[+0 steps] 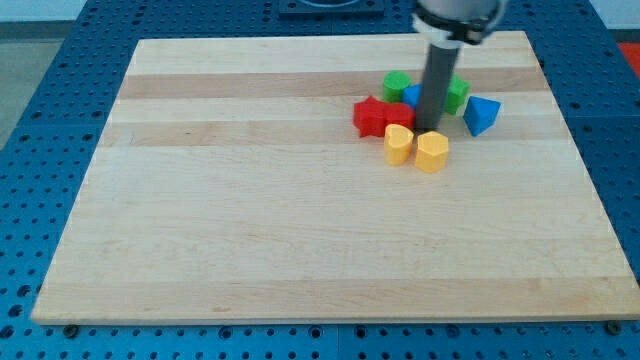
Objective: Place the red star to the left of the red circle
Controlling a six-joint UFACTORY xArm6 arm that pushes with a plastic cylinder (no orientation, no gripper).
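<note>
The red star (369, 115) lies in a cluster of blocks at the view's upper right. A second red block (401, 117), seemingly the red circle, touches the star's right side, so the star is on its left. My tip (430, 130) is just right of this red block, right above the yellow pentagon-like block (432, 152) and up-right of the yellow heart (398, 144). The rod hides part of the blocks behind it.
A green block (397, 84) and a blue block (412, 96) sit above the red ones. Another green block (458, 95) and a blue triangle (481, 115) lie right of the rod. The wooden board (250, 200) rests on a blue perforated table.
</note>
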